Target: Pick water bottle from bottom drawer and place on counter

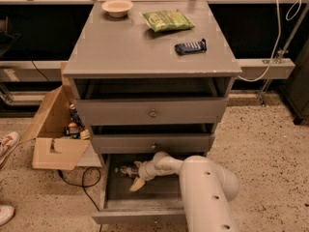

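The bottom drawer point(104, 190) is pulled open below two shallower grey drawers. The water bottle point(124, 170), small and clear with a pale label, lies on its side at the drawer's back left. My white arm reaches down into the drawer from the lower right. My gripper point(136, 184) is inside the drawer, just in front of and slightly right of the bottle, pointing down and left. It does not visibly hold the bottle. The grey counter point(135, 52) is the cabinet's top.
On the counter stand a pale bowl point(118, 7) at the back left, a green snack bag point(166, 20) and a dark blue wrapped bar point(190, 46). An open cardboard box point(50, 129) with small items sits left of the cabinet. A shoe point(7, 144) and a black cable point(79, 178) lie on the floor.
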### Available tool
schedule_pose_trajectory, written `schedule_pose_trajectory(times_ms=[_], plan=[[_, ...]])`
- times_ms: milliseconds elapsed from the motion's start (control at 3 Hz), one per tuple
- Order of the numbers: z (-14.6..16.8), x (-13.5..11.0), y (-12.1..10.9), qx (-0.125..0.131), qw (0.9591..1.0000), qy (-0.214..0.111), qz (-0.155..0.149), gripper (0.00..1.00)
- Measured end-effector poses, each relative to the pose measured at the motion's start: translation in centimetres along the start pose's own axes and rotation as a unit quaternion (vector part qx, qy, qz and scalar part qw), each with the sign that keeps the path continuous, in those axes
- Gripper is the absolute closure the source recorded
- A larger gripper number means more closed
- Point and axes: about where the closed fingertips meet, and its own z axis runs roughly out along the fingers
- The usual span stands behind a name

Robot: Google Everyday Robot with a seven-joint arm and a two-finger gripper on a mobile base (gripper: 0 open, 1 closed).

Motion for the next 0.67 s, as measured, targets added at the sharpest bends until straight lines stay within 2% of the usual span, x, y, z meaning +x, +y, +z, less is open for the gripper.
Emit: schedule_pose_trajectory(times_ms=[333,667], plan=[[0.0,1.4,0.2,-0.001,0.9999,-0.001,0.015,0.47],[-1.5,2.5,1.4,0.003,0.9996,-0.008,0.028,0.71]])
